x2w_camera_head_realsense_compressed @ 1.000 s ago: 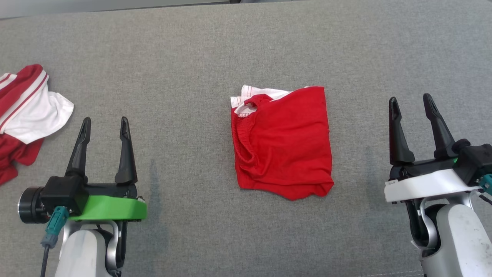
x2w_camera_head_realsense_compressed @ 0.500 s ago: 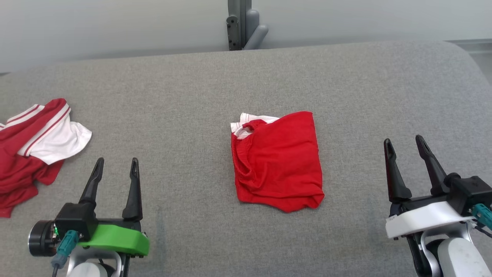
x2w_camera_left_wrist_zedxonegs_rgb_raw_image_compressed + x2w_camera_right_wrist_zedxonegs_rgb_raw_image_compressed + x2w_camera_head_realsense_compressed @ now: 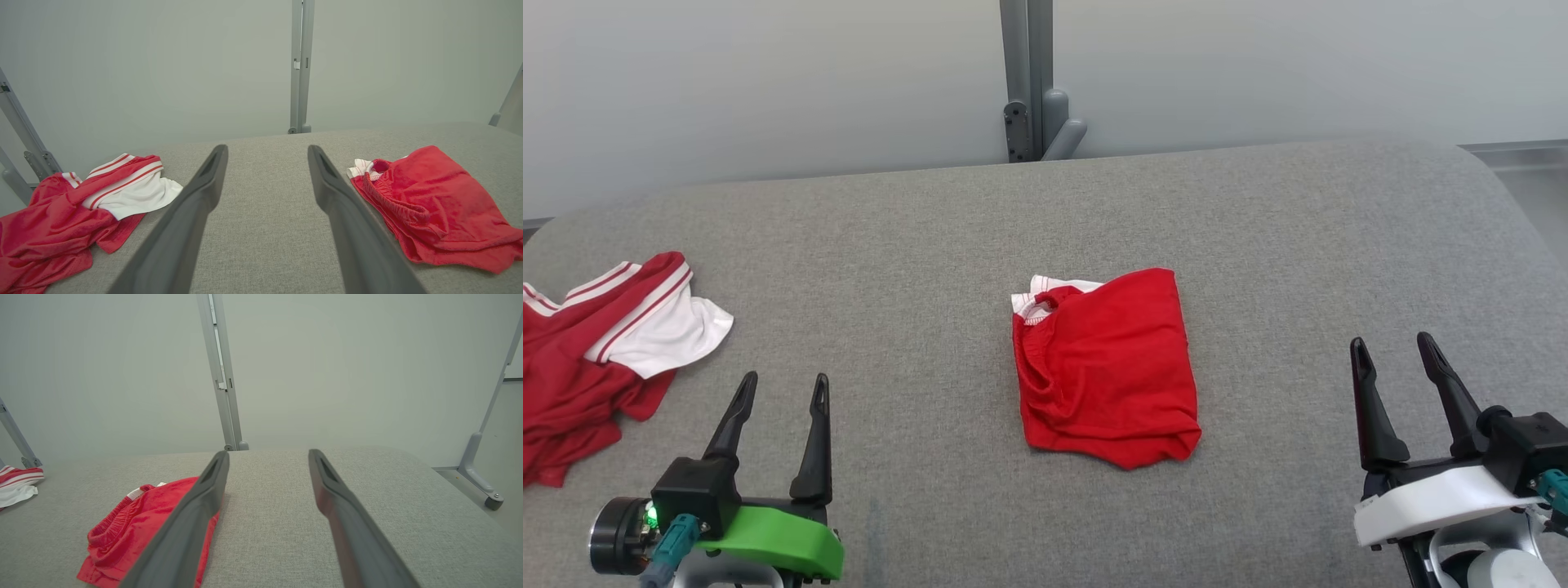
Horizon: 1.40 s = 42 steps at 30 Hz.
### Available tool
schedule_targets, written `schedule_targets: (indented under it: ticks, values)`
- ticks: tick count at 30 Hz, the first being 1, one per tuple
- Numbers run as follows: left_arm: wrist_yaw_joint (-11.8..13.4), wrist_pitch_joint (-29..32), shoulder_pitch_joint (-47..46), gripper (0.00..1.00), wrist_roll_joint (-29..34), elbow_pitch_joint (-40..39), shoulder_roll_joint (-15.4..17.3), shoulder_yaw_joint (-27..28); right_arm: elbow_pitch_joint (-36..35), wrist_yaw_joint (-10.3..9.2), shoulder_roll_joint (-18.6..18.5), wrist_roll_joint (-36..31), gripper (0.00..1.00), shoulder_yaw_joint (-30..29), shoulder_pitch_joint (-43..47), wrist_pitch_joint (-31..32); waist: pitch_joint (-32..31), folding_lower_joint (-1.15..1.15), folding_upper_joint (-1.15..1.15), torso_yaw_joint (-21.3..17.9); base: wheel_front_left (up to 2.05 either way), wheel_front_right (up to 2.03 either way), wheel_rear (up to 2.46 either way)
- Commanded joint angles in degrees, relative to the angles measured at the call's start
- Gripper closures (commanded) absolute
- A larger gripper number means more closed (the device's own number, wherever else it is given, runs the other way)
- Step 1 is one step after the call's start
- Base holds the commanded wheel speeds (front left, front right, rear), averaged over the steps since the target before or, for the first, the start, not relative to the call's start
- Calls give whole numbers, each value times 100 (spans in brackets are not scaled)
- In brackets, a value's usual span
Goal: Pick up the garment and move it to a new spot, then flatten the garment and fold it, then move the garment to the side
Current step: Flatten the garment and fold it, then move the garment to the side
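Left tool (image 3: 786, 377): fingers spread, empty, over the tabletop's (image 3: 915, 237) left side.
Right tool (image 3: 1391, 339): fingers spread, empty, right side.
Red garment (image 3: 1107, 367): folded, tabletop centre, touching neither tool.
Striped garment (image 3: 596, 359): crumpled, left edge.

From my screen I see a counter (image 3: 1298, 245) covered in grey woven fabric, its far corners rounded. Behind it stands a plain pale grey wall (image 3: 768, 82) under soft, even light. A grey metal post (image 3: 1017, 65) rises against the wall at the middle of the counter's far edge, with a small bracket (image 3: 1015, 131) low on it. In the left wrist view I see a slanted metal strut (image 3: 19, 118) at the counter's left end. In the right wrist view another strut (image 3: 495, 392) leans down to a foot (image 3: 482, 490) on the pale floor (image 3: 457, 479) beyond the counter's right end.
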Motion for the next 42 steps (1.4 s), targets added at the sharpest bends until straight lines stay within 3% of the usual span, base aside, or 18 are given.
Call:
schedule_targets:
  ticks: [1, 29, 34, 42]
  values:
    - [-10, 25, 43, 0, -27, -38, 45, 0, -43, 0, 17, 0, 0, -18, 67, 33, 3, 0, 0, -7, 0, 0, 0]
    - [100, 34, -210, 0, -98, -116, 132, -132, 21, 0, 75, 89, 0, -73, -35, -7, 153, 0, 0, 56, 0, 0, 0]
    - [46, -65, -472, 0, -86, -214, 98, -215, 69, 0, -23, 128, 0, -107, -259, 95, 442, 0, 0, 282, 0, 0, 0]
    - [5, -325, -1028, 0, -82, -123, -81, -398, 1010, 0, -293, 411, 0, 316, -938, 247, 1159, 0, 0, 782, 0, 0, 0]
